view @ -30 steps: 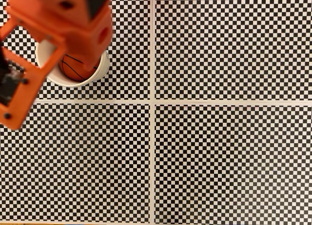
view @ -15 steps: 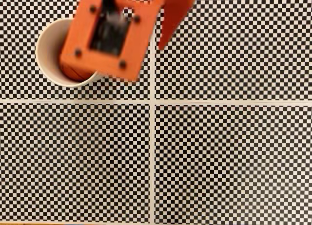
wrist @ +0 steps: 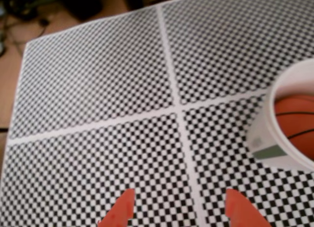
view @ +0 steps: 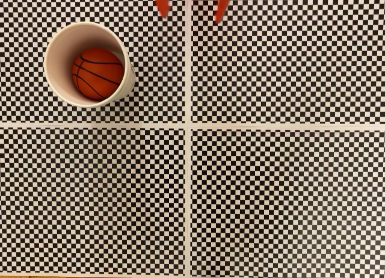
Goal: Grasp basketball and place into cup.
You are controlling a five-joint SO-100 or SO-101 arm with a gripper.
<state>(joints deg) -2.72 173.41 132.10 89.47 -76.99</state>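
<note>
The basketball [view: 97, 74] sits inside the cup [view: 57, 79], low toward its near wall in the fixed view. A second ago the pincer [view: 191, 6] hung over the cup; now it has pulled away, its tips well apart from the cup, spread and gripping nothing. On the checkered desk [view: 271, 188] the drop looks done, though the wrist view is blurry

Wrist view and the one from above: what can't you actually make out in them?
- Orange plastic fingers: just the tips show in the fixed view; the top edge cuts off the rest.
- Off-white paper cup: the wrist view's right edge cuts it off.
- Dark orange miniature basketball: its underside is hidden by the cup's wall in the fixed view.
</note>
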